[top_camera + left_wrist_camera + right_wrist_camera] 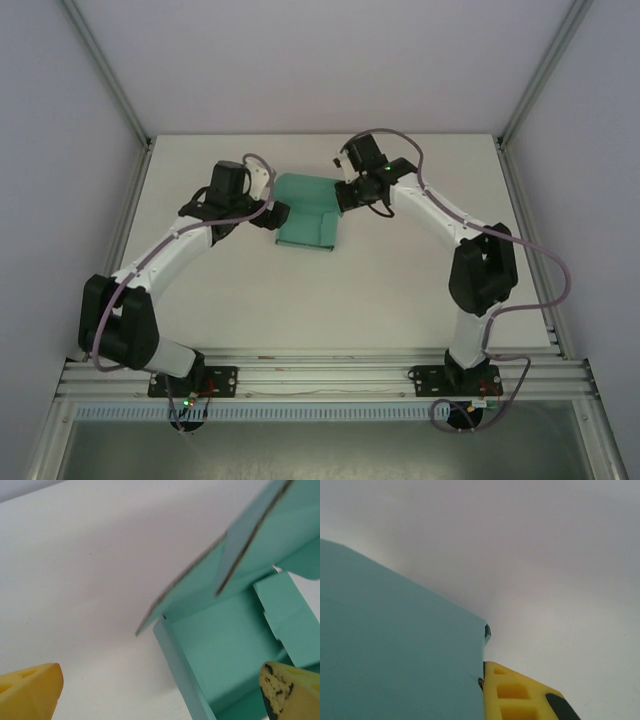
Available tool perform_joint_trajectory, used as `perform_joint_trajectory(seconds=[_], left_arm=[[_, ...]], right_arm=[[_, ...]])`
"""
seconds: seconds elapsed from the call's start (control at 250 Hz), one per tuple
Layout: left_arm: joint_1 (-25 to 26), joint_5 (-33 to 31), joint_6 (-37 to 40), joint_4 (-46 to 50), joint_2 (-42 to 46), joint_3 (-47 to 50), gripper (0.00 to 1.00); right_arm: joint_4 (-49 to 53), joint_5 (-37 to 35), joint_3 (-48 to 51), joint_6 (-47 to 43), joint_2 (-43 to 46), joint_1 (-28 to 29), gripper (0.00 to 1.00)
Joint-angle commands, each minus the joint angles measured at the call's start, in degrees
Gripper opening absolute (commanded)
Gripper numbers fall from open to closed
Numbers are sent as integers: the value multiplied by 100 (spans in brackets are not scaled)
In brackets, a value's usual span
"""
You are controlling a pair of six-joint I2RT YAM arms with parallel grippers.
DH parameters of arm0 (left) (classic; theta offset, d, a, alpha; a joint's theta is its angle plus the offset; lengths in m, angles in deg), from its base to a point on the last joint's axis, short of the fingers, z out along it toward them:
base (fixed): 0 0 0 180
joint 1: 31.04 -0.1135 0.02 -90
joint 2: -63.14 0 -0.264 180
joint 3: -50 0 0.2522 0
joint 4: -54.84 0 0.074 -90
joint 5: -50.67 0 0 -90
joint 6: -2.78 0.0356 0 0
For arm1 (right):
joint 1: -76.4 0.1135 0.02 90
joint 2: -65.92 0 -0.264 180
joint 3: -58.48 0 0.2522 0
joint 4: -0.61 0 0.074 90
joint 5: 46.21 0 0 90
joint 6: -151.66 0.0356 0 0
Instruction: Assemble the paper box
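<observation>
The teal-green paper box (pixel 308 218) lies partly folded at the middle back of the white table (pixel 400 280). In the left wrist view the paper box (pixel 225 650) shows an open tray with one low side wall and raised flaps above it. My left gripper (pixel 272 210) is at its left edge and stands open (pixel 160 700), yellow fingertips (pixel 35 692) wide apart, with the low wall between them untouched. My right gripper (pixel 344 196) is at the box's right back corner. One yellow finger (pixel 520 695) presses flat against an upright teal panel (pixel 395 645); the other finger is hidden behind it.
Aluminium frame posts (pixel 110 90) and pale enclosure walls bound the table left, right and back. A rail (pixel 320 375) carrying both arm bases runs along the near edge. Bare table lies between the box and that rail.
</observation>
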Motion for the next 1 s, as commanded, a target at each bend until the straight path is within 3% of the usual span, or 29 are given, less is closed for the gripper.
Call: perform_joint_trajectory(seconds=[0.0, 0.268, 0.384, 0.444, 0.532, 0.624, 0.748, 0.843, 0.995], left_arm=[[-33, 306, 297, 235, -265, -342, 95], [-37, 871, 700, 159, -428, -272, 85], [-36, 919, 554, 89, -424, -121, 89], [-41, 926, 418, -45, -355, 59, 100], [-33, 911, 30, -340, -148, 380, 100], [-33, 654, -510, -747, 205, 824, 100], [-37, 162, -1166, -1072, 806, 1420, 100], [-37, -285, -1869, -1164, 1247, 1835, 100], [-36, -762, -2961, -1127, 1448, 2415, 100]], right_arm=[[617, 58, -196, -417, -131, 6, 0], [1267, 491, -548, -1637, -331, -82, 0], [1533, 308, -863, -1612, -538, -98, 16], [1422, 192, -821, -1498, -531, -111, 24], [1026, -45, -556, -1222, -340, -111, 48], [433, -377, -49, -789, 118, -108, 51], [-665, -821, 1118, -193, 1070, -160, 70], [-1266, -616, 2044, 120, 1666, -276, 72], [-1537, -168, 2811, 793, 1794, -402, 56]])
